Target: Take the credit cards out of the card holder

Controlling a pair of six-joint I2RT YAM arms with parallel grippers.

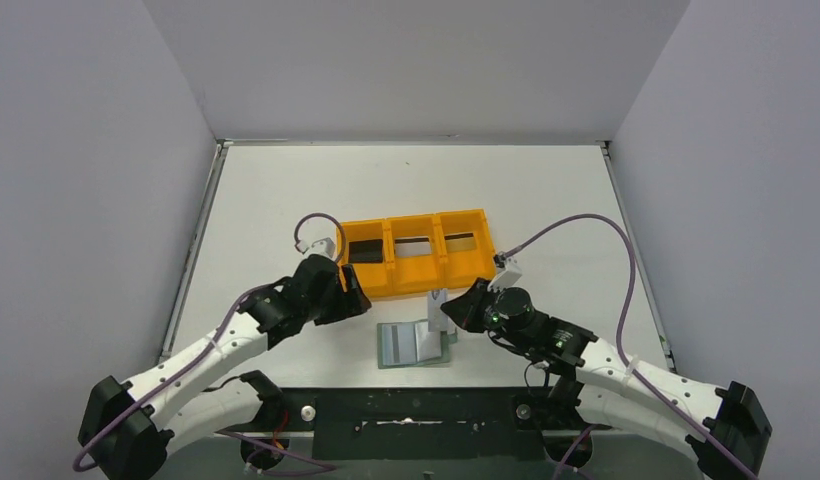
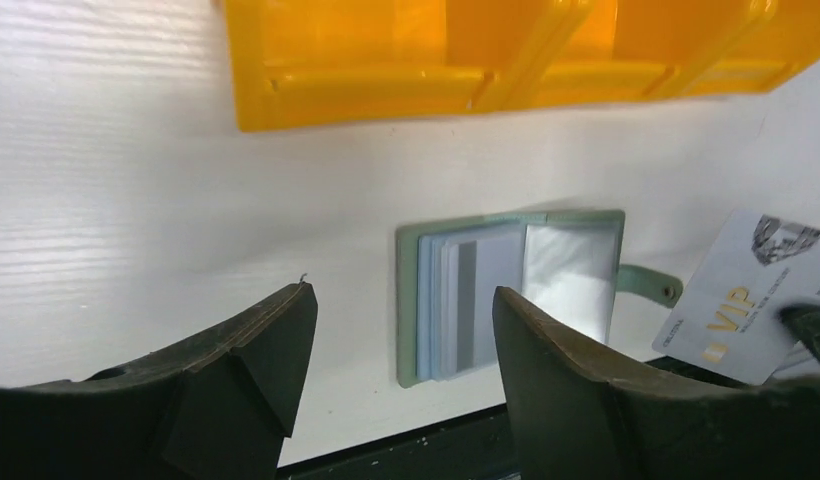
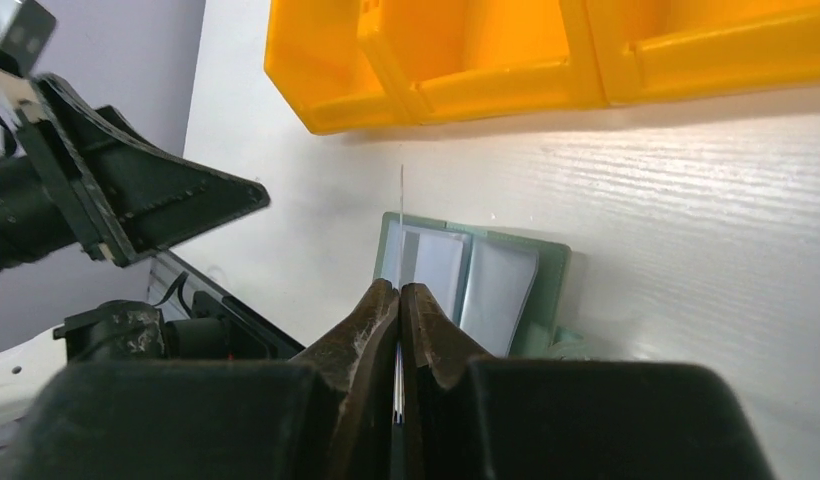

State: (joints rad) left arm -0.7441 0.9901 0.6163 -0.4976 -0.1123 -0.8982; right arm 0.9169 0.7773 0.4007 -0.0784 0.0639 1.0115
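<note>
The card holder lies open on the table near the front edge, grey-green rim and pale blue pockets up. My right gripper is shut on a silvery grey credit card marked VIP. The card is lifted just above the holder's right side and shows edge-on in the right wrist view. My left gripper hovers open and empty left of the holder, close under the tray. A black credit card lies in the tray's left compartment.
The orange three-compartment tray stands just behind the holder. Its middle and right compartments each hold a pale card with a dark stripe. The table's dark front edge runs close below the holder. Grey walls enclose the table.
</note>
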